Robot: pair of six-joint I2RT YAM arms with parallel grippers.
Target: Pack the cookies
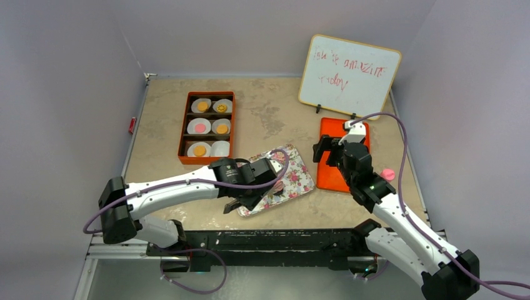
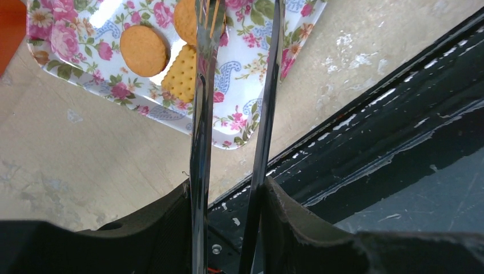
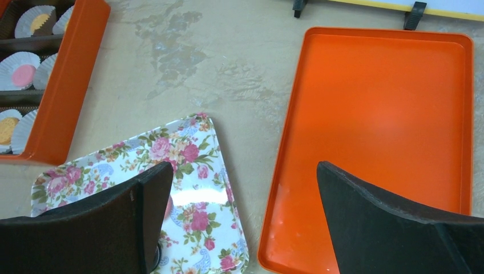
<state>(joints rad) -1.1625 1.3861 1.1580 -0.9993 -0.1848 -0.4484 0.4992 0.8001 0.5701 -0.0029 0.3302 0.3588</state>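
My left gripper (image 2: 226,188) is shut on a pair of metal tongs (image 2: 201,114), whose two blades reach out over the floral tray (image 2: 245,123). On that tray lie a round tan cookie (image 2: 144,50), a square yellow-tan cookie (image 2: 182,73) and another round cookie (image 2: 185,20) partly behind the left blade. The tong tips run off the top of the view, so whether they hold anything is hidden. The orange box (image 1: 208,127) holds paper cups with cookies, one of them pink (image 1: 200,128). My right gripper (image 3: 244,171) stands open and holds nothing, over the gap between the two trays.
A flat orange tray (image 3: 388,114) lies right of the floral tray. A whiteboard (image 1: 349,73) stands at the back right. A small pink round thing (image 1: 388,174) lies beside the right arm. The table's black front rail (image 2: 371,142) runs close to the floral tray.
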